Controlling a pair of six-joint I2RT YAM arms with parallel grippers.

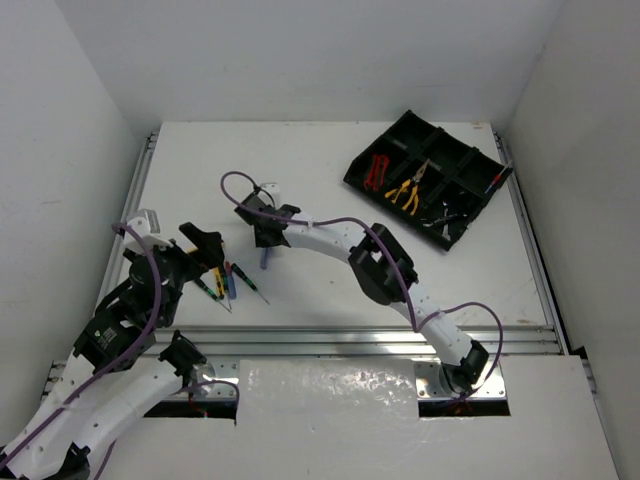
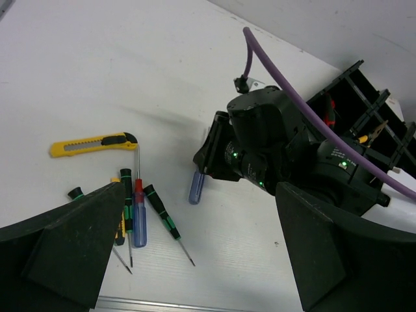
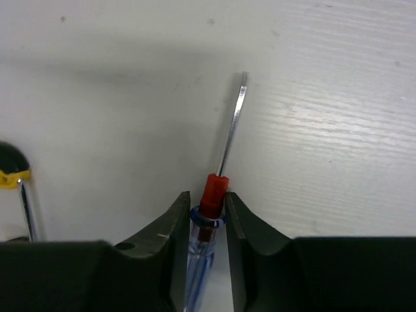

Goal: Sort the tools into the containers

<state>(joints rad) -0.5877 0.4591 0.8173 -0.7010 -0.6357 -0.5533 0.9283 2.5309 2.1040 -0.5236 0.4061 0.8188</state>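
Observation:
My right gripper [image 1: 264, 238] is shut on a blue-handled screwdriver [image 3: 209, 198] with a red collar. Its jaws pinch the handle just behind the collar, and its steel shaft points away, close over the white table. The blue handle hangs below the gripper in the left wrist view [image 2: 197, 186]. My left gripper [image 2: 201, 260] is open and empty, hovering over a small pile of screwdrivers [image 2: 138, 218] with blue, green-and-black and yellow handles. The black divided tray [image 1: 352, 172] sits at the far right, holding yellow-handled pliers [image 1: 405, 190] and red-handled pliers [image 1: 377, 170].
A yellow utility knife [image 2: 94, 143] lies on the table just beyond the screwdriver pile. An aluminium rail [image 1: 360, 335] runs along the table's near edge. White walls close in the left, right and far sides.

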